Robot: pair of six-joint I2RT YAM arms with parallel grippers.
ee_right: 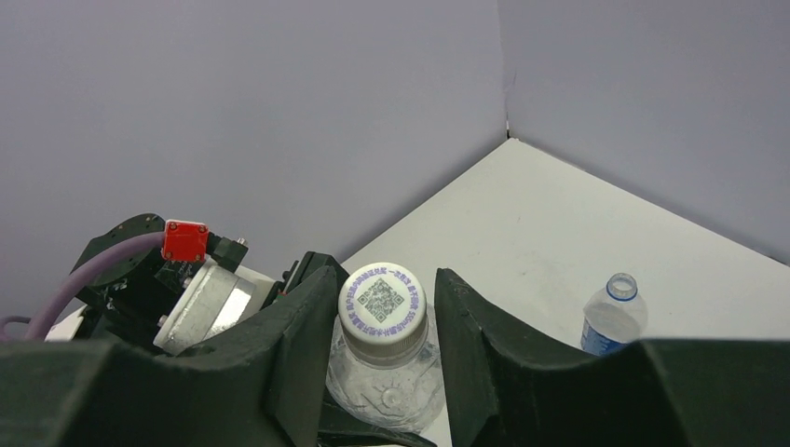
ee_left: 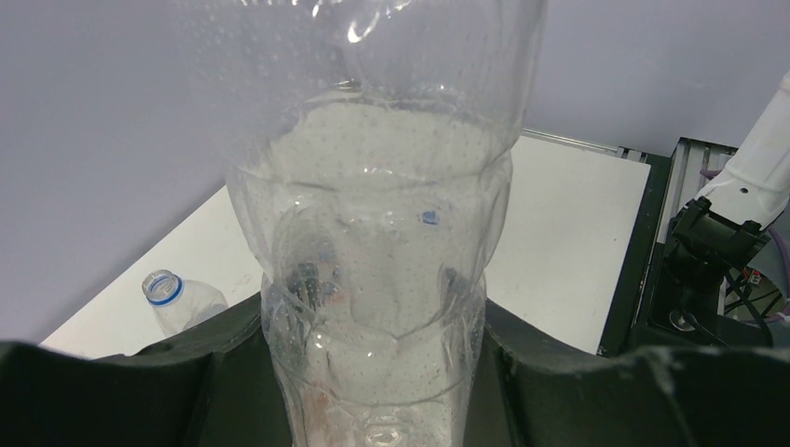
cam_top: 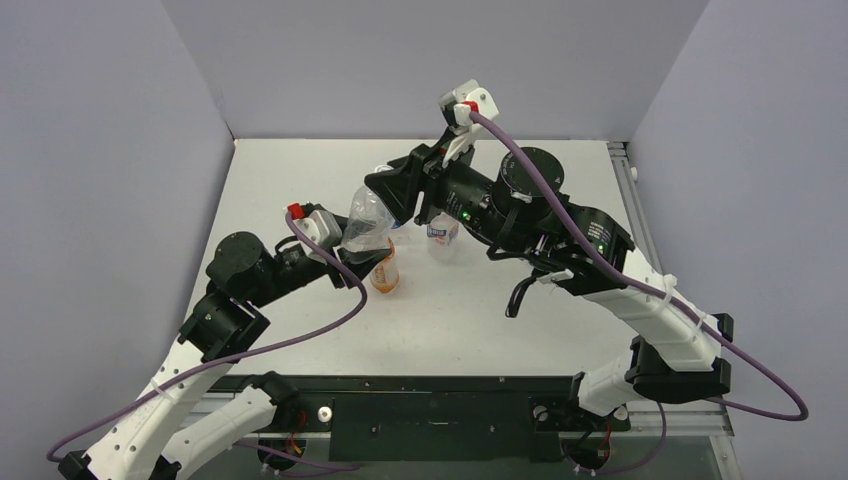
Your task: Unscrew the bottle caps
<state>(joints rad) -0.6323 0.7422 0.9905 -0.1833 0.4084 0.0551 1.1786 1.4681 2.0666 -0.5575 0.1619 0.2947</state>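
My left gripper (cam_top: 358, 250) is shut on the plain clear bottle (cam_top: 368, 222) and holds it tilted above the table. In the left wrist view the bottle (ee_left: 382, 279) fills the space between the jaws of that gripper (ee_left: 387, 382). My right gripper (cam_top: 398, 195) is open around the bottle's white cap (ee_right: 382, 300), which bears a printed code. In the right wrist view this gripper (ee_right: 384, 317) has its left finger (ee_right: 293, 349) against the cap and its right finger (ee_right: 489, 349) a little apart from it. The orange bottle (cam_top: 385, 272) stands below the held bottle.
A short bottle with a blue-white label (cam_top: 443, 236) stands mid-table. An uncapped bottle with a blue neck ring (ee_right: 612, 317) stands near the back; one like it shows in the left wrist view (ee_left: 177, 300). Grey walls enclose the table on three sides.
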